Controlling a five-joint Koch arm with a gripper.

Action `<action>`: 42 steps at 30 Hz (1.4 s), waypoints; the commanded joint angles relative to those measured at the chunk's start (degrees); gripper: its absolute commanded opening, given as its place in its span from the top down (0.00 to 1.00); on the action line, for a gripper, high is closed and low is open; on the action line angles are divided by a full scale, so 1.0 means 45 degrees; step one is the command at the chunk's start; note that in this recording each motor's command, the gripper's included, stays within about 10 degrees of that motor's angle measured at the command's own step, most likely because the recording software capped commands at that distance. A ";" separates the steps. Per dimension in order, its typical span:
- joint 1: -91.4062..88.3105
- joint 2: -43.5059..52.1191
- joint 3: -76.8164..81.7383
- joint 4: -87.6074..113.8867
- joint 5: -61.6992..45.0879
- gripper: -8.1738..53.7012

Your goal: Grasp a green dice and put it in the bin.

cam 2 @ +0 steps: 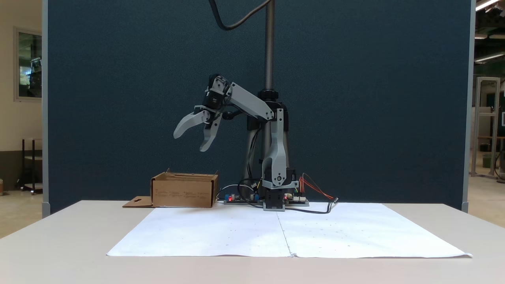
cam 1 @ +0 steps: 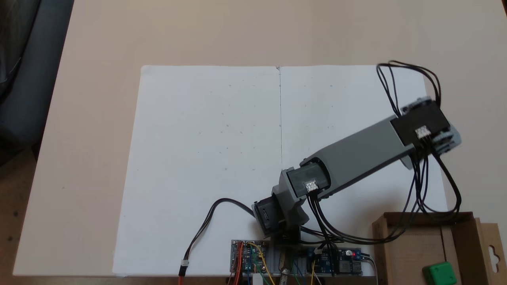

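1. Plainly, the small bright green plastic dice (cam 1: 440, 274) with rounded edges lies inside the brown corrugated cardboard bin (cam 1: 412, 245), on its floor close to the bottom edge of the top-down fixed view, and nothing grips it.
2. That low-walled bin (cam 2: 184, 191) stands on the pale beige worktop (cam 2: 71, 236) just beside the arm's base, to the left of it in the front-facing fixed view, with its side flap (cam 2: 137, 202) and hanger-hole cutout lying flat on the worktop.
3. Seen from the front, the grey plastic gripper (cam 2: 188, 142) hangs in the air well above the bin, its two curved fingers (cam 2: 185, 125) spread apart and empty, the tips pointing down and to the left.
4. From above, the grey arm (cam 1: 356, 152) reaches out to the right over a large white paper sheet (cam 1: 206, 158), and its black servo block with looping black cables (cam 1: 427, 186) covers the gripper, so the fingers probably sit beneath it, though this view cannot confirm that.
5. Two small circuit boards (cam 1: 248, 256) with coloured wires and a red light sit at the base of the arm, along the near edge of the white sheet.
6. Behind the arm in the front-facing view stands a dark blue partition panel (cam 2: 355, 98) and a metal pole (cam 2: 269, 43).
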 commanded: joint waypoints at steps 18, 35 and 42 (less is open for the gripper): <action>-1.1113 0.0684 -0.0176 -0.1211 0.1992 0.17; -1.3633 0.1289 0.5898 -0.9644 0.1172 0.16; -1.3789 0.2832 0.7637 -1.3218 0.1230 0.16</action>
